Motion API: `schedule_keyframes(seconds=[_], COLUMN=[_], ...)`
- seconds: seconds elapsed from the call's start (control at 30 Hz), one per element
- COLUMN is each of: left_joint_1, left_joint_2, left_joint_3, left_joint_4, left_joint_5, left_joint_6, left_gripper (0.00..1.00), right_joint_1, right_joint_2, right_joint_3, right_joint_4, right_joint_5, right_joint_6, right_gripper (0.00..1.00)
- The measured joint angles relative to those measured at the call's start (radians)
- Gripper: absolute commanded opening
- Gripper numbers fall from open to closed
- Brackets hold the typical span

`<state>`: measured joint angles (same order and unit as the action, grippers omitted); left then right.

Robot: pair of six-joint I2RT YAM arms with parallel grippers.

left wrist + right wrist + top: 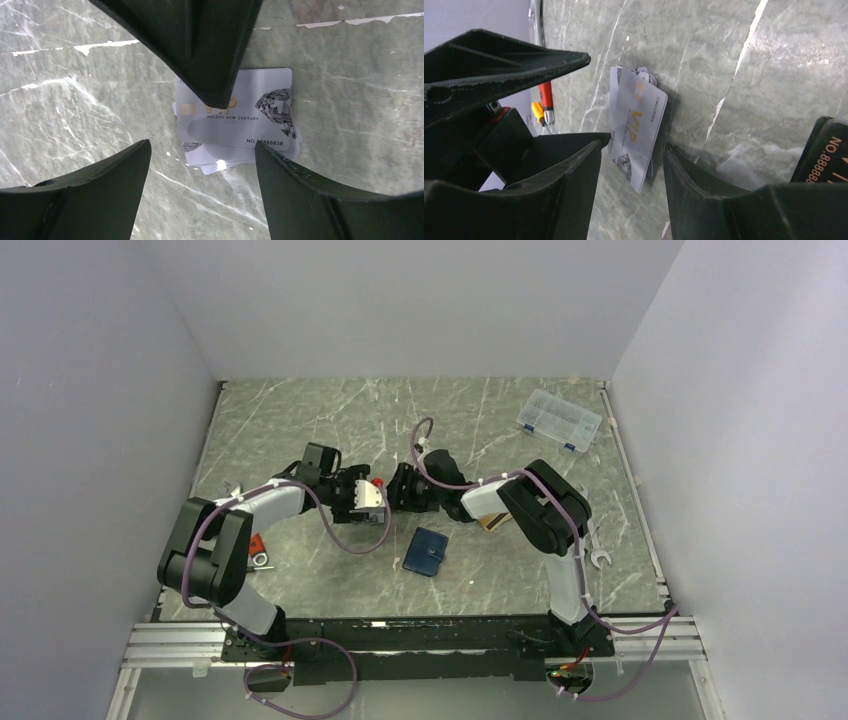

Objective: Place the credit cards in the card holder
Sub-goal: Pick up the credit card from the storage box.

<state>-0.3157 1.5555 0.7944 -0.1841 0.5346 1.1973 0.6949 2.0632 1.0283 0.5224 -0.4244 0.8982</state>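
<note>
While the card holder (428, 552) lies shut lower centre, we're seemingly on pickup: left gripper (202, 145) wide, right gripper (633, 142) half-open astride the silver cards (240, 125) mid-frame; next, pinch one edge.

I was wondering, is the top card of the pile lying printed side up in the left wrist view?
Yes, the top credit card shows VIP lettering, a diamond picture and a number.
</note>
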Motion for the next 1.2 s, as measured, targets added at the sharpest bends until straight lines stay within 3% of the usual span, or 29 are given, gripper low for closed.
schedule_keyframes(seconds=[0.63, 1.2], left_joint_1=[-0.022, -0.044], left_joint_2=[0.032, 0.099], left_joint_3=[0.062, 0.104], left_joint_4=[-0.023, 0.039], left_joint_5=[-0.021, -0.061], left_joint_6=[0.011, 0.013], left_gripper=[0.8, 0.8], right_joint_1=[-0.016, -0.018], right_joint_2=[0.041, 0.045], right_joint_3=[-0.05, -0.06], right_joint_4=[0.152, 0.167], right_joint_5=[-0.075, -0.079], right_joint_6=[0.135, 0.154], right_gripper=[0.49, 0.47])
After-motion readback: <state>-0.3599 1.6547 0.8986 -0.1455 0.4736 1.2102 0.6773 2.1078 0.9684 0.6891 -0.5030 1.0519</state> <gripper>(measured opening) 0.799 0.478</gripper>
